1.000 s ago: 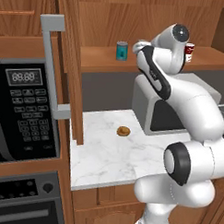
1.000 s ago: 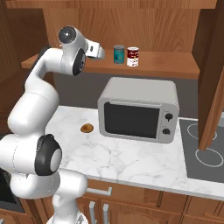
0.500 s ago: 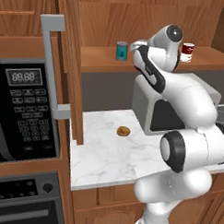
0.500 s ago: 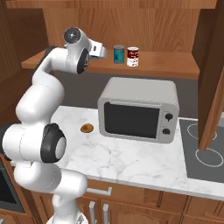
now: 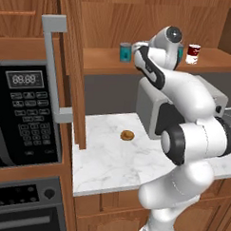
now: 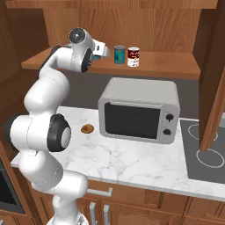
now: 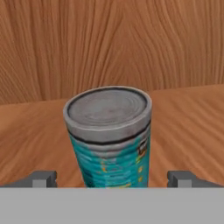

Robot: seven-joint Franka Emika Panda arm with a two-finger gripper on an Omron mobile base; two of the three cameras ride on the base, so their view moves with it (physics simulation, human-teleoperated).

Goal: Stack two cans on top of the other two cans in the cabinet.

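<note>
Brown wood-grain cabinet (image 6: 176,30), door (image 5: 71,72) swung open with grey bar handle (image 5: 52,67). Black microwave (image 5: 22,113) built in at left. Silver microwave (image 6: 140,110) on marble surface (image 6: 132,162), directly under the plank shelf (image 6: 162,63). White arm (image 6: 48,88) reaches up to the shelf. Hand (image 7: 112,177) released, fingers wide to either side of a teal can (image 7: 109,135) standing upright on the shelf, not gripping. Another teal can (image 6: 119,54) just beside the red and white can (image 6: 133,56), further along the shelf. Small brown cookie-like item (image 6: 87,128) on surface near silver microwave.
</note>
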